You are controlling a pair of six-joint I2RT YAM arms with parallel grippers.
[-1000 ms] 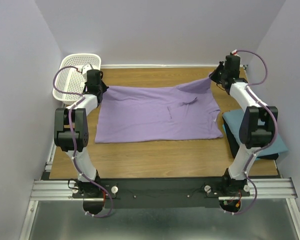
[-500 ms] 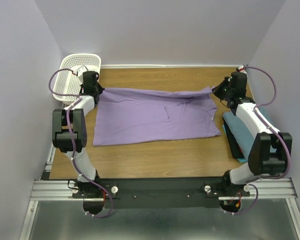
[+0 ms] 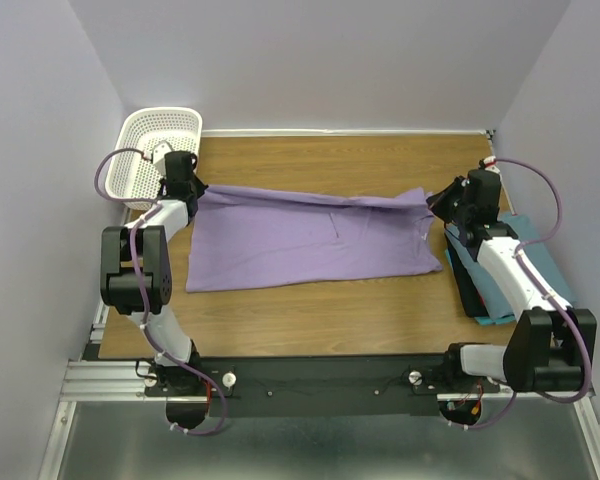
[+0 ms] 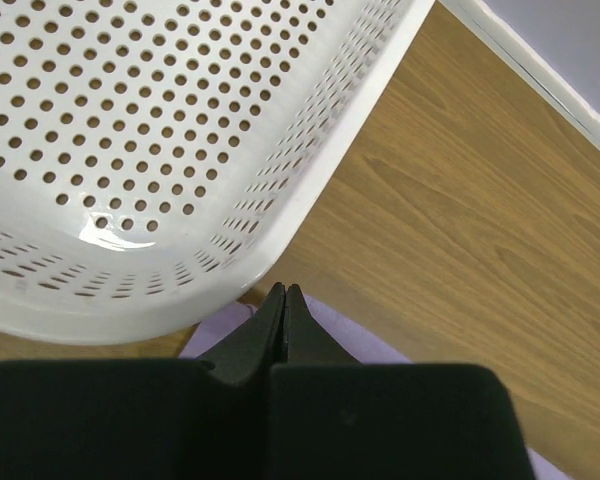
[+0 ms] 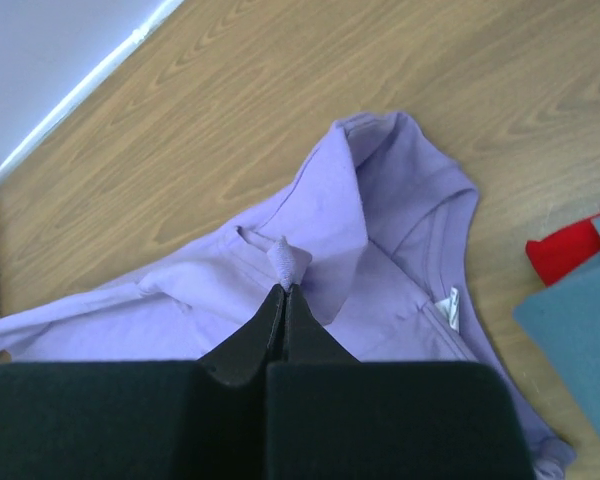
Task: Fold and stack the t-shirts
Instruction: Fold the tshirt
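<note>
On the table (image 3: 360, 160), roughly halfway: purple shirt (image 3: 310, 240) with near side folded in and far edge lifted, next fold under way; teal shirt (image 5: 580, 340) seemingly folded already, at right. Pinching that raised edge, fully closed: left gripper (image 4: 283, 300), right gripper (image 5: 285, 295). Remaining: folding, stacking.

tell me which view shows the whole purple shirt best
Top external: the whole lavender t-shirt shows, its far edge pulled taut. Right wrist shows only the collar end, a tuft pinched in the right pincer. Left wrist shows just a sliver near the basket.
</note>
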